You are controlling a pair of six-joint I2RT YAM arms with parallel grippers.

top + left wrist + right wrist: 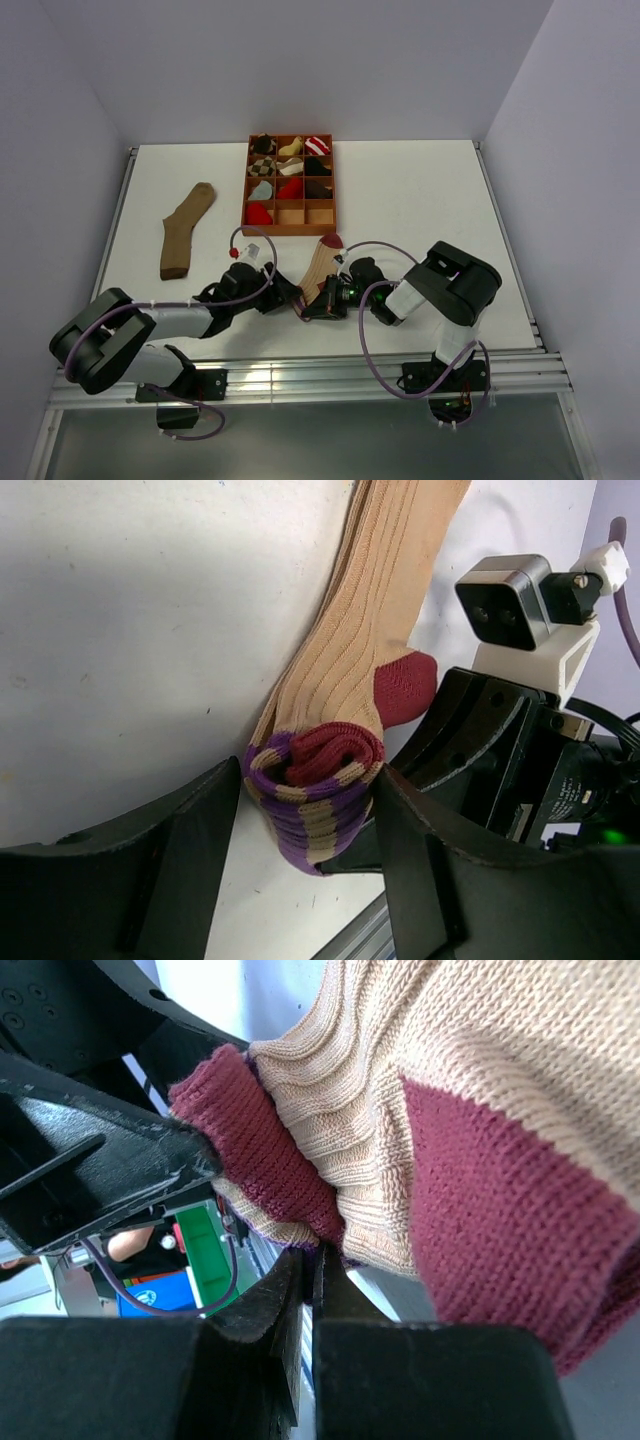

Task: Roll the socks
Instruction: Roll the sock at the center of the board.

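Left gripper (310, 815) half-spread, hugging rolled cuff end of beige striped sock (350, 650), touching it on both sides. Right gripper (308, 1285) clenched tight, tips against roll's underside, at 5 o'clock of roll in left wrist view; nip on fabric unclear. Best: keep roll snug, pin with right, turn straight along leg toward toe at 12 o'clock, no slack, no squashing. Rest of sock flat on table (420, 200), 6 o'clock of tray (290, 230). Brown sock (185, 232) unrolled, 9 o'clock of tray.
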